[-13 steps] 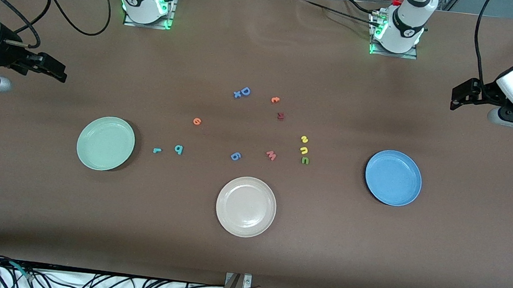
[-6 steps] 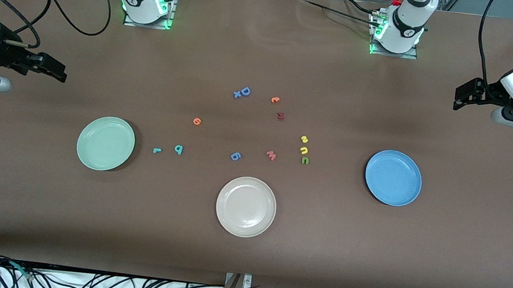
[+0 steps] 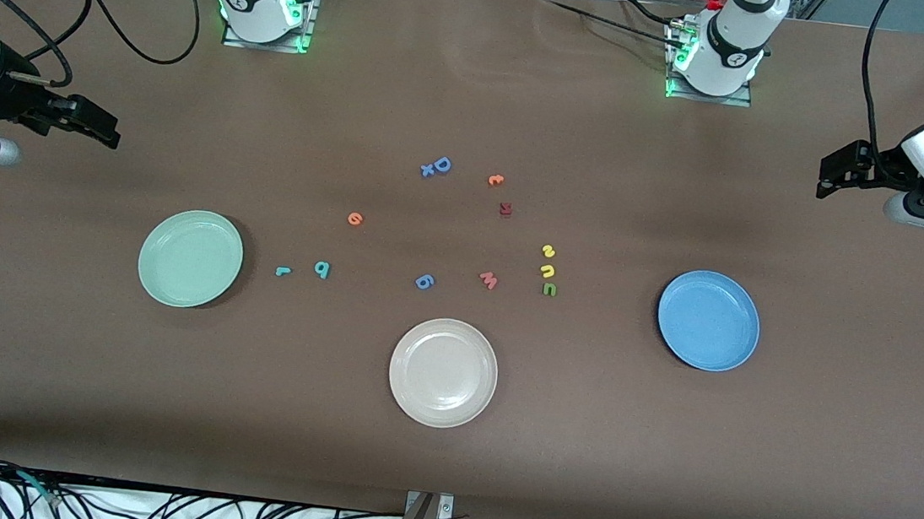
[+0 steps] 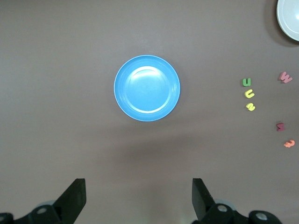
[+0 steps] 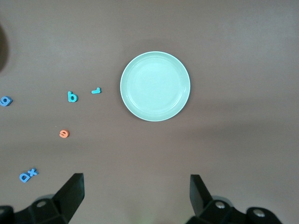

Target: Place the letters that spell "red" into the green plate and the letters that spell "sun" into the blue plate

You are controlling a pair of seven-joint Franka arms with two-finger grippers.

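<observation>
The pale green plate [image 3: 191, 259] [image 5: 155, 86] lies toward the right arm's end, with the teal r [image 3: 283, 271] [image 5: 96, 90], teal b [image 3: 322, 269] [image 5: 72, 96] and orange e [image 3: 355, 218] [image 5: 64, 134] on the table beside it. The blue plate [image 3: 709, 321] [image 4: 146, 87] lies toward the left arm's end. Beside it the yellow s [image 3: 548, 251] [image 4: 251, 107], yellow u [image 3: 547, 270] [image 4: 250, 94] and green n [image 3: 549, 289] [image 4: 246, 82] form a short row. My right gripper [image 3: 105, 132] [image 5: 135, 184] and left gripper [image 3: 830, 176] [image 4: 138, 186] hang open and empty high over the table's two ends.
A cream-white plate [image 3: 443, 372] lies nearest the front camera, mid-table. Other loose letters lie in the middle: a pink w [image 3: 488, 280], a blue 6-like letter [image 3: 424, 281], a blue D with an x [image 3: 437, 166], a small orange letter [image 3: 495, 180] and a dark red one [image 3: 505, 208].
The left arm has drifted slightly toward its own end of the table. The right arm, plates and letters have not moved.
</observation>
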